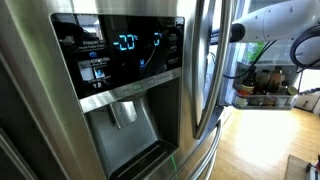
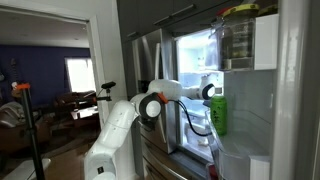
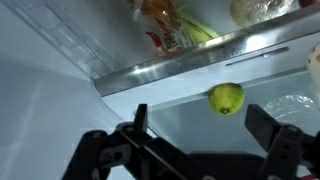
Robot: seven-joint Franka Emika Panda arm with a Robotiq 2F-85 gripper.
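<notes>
My gripper (image 3: pixel 200 125) is open and empty inside an open fridge. In the wrist view a small green apple-like fruit (image 3: pixel 227 98) lies on a glass shelf (image 3: pixel 190 62) just beyond and between my two fingers, not touched. Bagged food (image 3: pixel 165 25) lies on the shelf level seen at the top of that view. In an exterior view the white arm (image 2: pixel 150 105) reaches into the lit fridge, with the gripper (image 2: pixel 210 91) beside a green bottle (image 2: pixel 218 115) in the door rack. In an exterior view the arm (image 1: pixel 275 25) shows past the steel door edge.
A stainless fridge door with a lit blue display (image 1: pixel 125 45) and a water dispenser recess (image 1: pixel 125 115) fills an exterior view. Door shelves hold a clear container (image 2: pixel 238 40). A wooden floor (image 1: pixel 260 140) and a cluttered counter (image 1: pixel 265 85) lie behind. A dim living room (image 2: pixel 50 90) lies beyond.
</notes>
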